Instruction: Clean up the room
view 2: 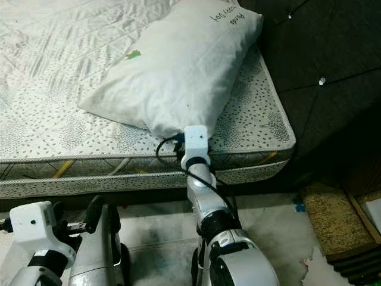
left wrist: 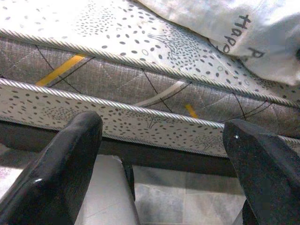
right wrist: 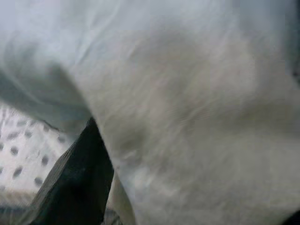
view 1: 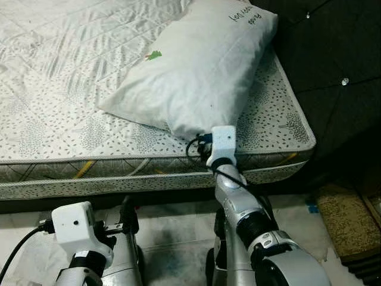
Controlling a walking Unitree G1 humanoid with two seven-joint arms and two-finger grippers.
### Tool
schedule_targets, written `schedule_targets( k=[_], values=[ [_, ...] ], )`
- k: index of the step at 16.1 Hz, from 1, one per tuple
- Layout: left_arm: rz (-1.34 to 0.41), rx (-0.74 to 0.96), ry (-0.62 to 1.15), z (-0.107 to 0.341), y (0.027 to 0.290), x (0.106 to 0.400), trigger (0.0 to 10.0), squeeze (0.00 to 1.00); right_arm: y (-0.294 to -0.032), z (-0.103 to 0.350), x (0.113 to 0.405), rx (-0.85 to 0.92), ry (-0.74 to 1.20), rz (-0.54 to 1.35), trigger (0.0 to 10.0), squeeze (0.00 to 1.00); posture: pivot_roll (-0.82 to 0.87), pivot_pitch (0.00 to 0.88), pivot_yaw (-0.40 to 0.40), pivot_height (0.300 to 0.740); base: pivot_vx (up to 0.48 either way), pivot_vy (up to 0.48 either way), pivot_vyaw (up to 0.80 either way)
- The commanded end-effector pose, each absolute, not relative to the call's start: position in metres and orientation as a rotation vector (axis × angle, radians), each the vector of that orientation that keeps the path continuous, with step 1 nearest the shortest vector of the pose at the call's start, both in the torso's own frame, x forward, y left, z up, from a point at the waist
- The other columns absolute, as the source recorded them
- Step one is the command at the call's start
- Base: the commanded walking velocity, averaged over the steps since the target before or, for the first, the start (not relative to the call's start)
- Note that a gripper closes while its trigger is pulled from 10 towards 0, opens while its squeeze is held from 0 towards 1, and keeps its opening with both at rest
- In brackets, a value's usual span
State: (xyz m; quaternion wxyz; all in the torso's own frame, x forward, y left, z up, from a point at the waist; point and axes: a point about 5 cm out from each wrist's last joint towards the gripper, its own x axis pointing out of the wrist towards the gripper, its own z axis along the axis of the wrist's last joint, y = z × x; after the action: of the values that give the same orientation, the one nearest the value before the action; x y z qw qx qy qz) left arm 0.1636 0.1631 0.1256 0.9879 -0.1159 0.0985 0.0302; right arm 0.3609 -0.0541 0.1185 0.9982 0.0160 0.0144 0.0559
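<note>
A bare speckled mattress (view 1: 71, 131) carries one white pillow (view 1: 196, 71), lying near its right-hand corner.

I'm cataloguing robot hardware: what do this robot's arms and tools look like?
Both arms are silver metal with black joint rings. Each wrist carries a white boxy camera housing with a black cable. The left tool has two long, glossy black fingers; the right tool sits beyond its housing.

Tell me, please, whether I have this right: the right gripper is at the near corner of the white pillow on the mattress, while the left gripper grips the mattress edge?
Not quite. The left gripper grips nothing: the left wrist view shows its fingers spread open, short of the mattress edge. The rest holds: the right gripper is at the near corner of the white pillow.
</note>
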Motion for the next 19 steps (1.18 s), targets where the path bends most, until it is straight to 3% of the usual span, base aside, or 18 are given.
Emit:
schedule_targets(
  k=[1,16,19],
  values=[
    [0.076,-0.233,0.227,0.12,0.165,0.162,10.0,0.0,-0.044,0.133,0.364,0.08,-0.028,0.119,0.0,0.0,0.09,0.27,-0.08,0.54,0.0,0.0,0.0],
    [0.082,-0.207,0.195,0.119,0.168,0.177,10.0,0.0,-0.049,0.138,0.37,0.093,-0.054,0.161,0.0,0.0,0.09,0.226,-0.085,0.54,0.0,0.0,0.0],
    [0.084,-0.203,0.185,0.12,0.169,0.18,10.0,0.0,-0.066,0.147,0.379,0.039,-0.07,0.157,0.0,0.0,0.1,0.216,-0.091,0.54,0.0,0.0,0.0]
  ],
)
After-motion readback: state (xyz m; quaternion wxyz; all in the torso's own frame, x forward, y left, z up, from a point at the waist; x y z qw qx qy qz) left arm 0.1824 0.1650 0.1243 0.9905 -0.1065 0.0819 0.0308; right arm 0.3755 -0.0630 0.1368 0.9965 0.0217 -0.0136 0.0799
